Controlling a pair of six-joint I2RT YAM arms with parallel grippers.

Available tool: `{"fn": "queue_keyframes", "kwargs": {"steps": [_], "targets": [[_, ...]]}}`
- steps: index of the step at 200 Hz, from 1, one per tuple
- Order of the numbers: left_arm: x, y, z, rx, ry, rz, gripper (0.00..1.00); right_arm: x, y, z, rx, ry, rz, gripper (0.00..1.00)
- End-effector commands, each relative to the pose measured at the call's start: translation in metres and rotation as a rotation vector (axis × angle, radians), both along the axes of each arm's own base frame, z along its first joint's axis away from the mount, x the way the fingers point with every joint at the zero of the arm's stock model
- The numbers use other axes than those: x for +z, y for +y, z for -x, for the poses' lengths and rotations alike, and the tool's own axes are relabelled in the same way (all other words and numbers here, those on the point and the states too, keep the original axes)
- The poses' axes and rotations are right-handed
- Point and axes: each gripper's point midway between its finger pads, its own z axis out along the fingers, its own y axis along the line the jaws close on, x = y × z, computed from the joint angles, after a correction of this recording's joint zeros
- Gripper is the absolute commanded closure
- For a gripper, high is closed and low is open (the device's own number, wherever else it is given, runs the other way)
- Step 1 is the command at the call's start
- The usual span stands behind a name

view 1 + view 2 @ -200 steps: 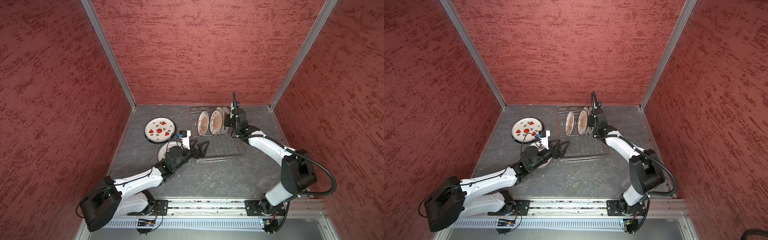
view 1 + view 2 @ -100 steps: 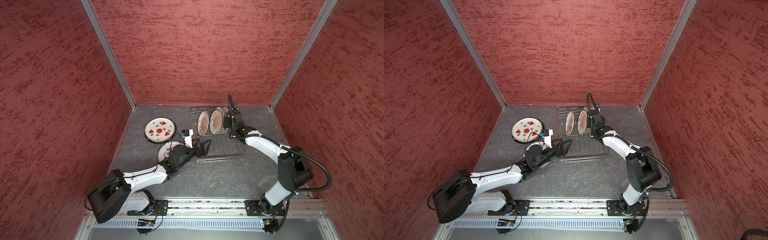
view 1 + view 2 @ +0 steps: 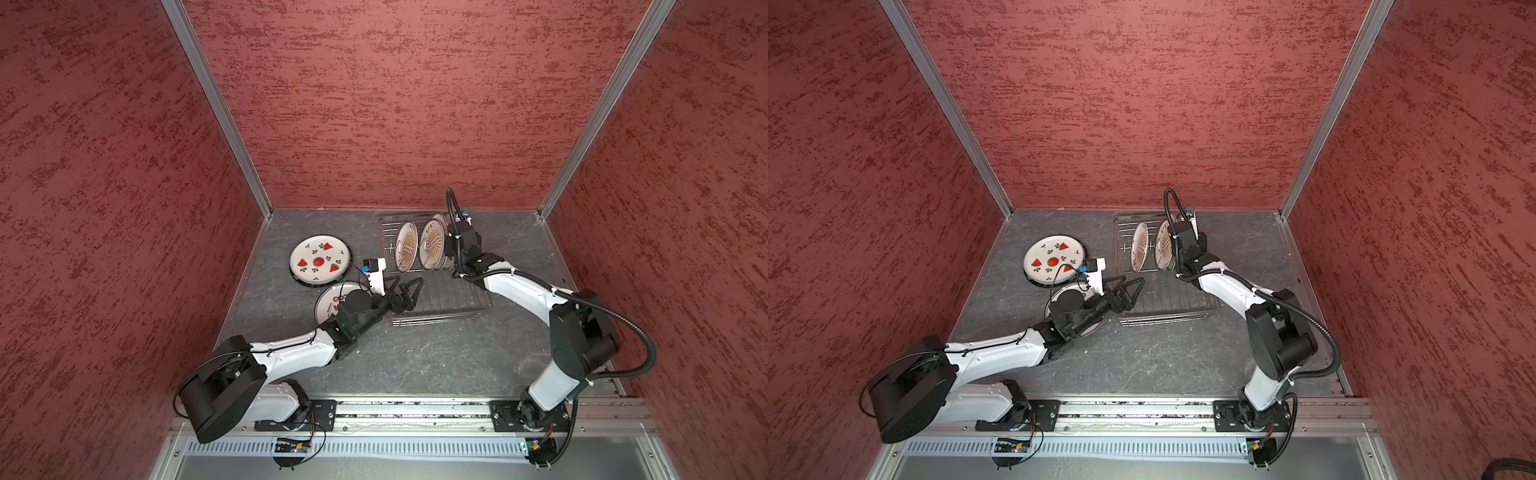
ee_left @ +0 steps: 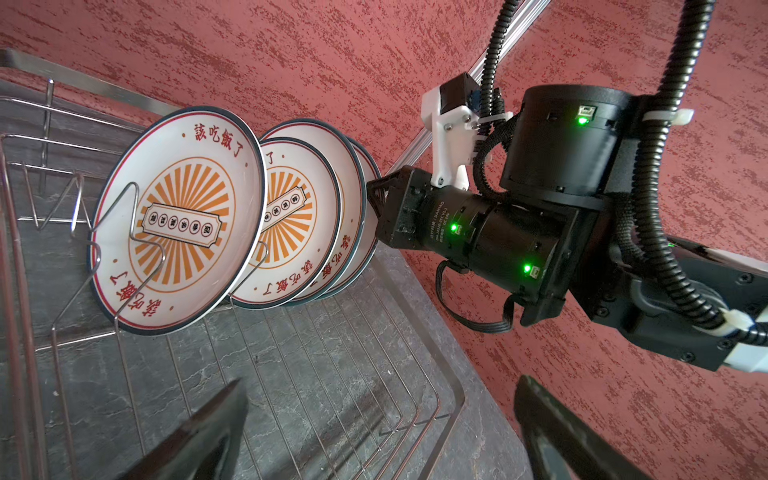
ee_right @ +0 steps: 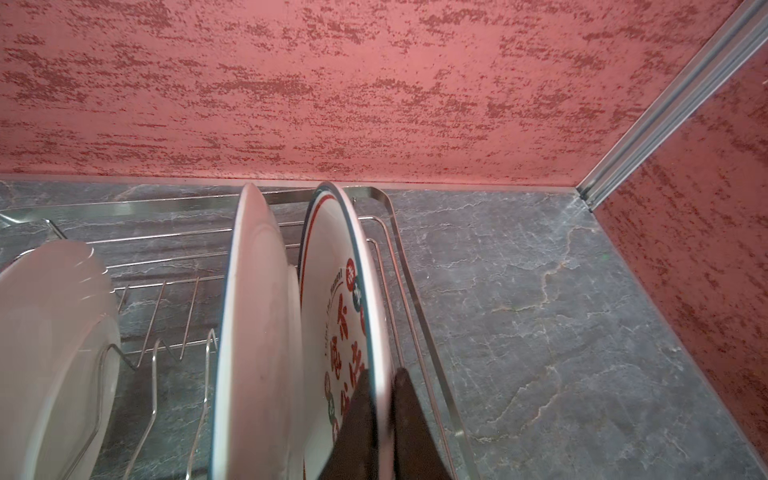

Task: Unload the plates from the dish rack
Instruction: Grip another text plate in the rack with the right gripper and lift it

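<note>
My right fingers (image 5: 363,411) are clenched on the rim of the end plate (image 5: 328,291), upright in the rack (image 3: 449,297) at the back of the bench (image 3: 415,353). My left fingers (image 3: 411,290) hang released over the rack's front corner.

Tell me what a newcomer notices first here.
Orange sunburst plates stand on edge in the dish rack at the back, where the right gripper pinches the rim of the end plate. A watermelon plate lies flat left of the rack, and the left gripper hangs open nearby.
</note>
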Motion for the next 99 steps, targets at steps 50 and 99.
{"fn": "queue_keyframes", "kwargs": {"steps": [50, 99], "targets": [[-0.003, 0.003, -0.002, 0.012, 0.008, 0.017, 0.01, 0.058, 0.0, 0.006, -0.072, -0.149, 0.017, 0.97], [0.0, -0.003, -0.006, -0.001, 0.008, 0.032, 0.01, 0.084, -0.002, 0.015, -0.052, -0.195, 0.011, 0.99]]}}
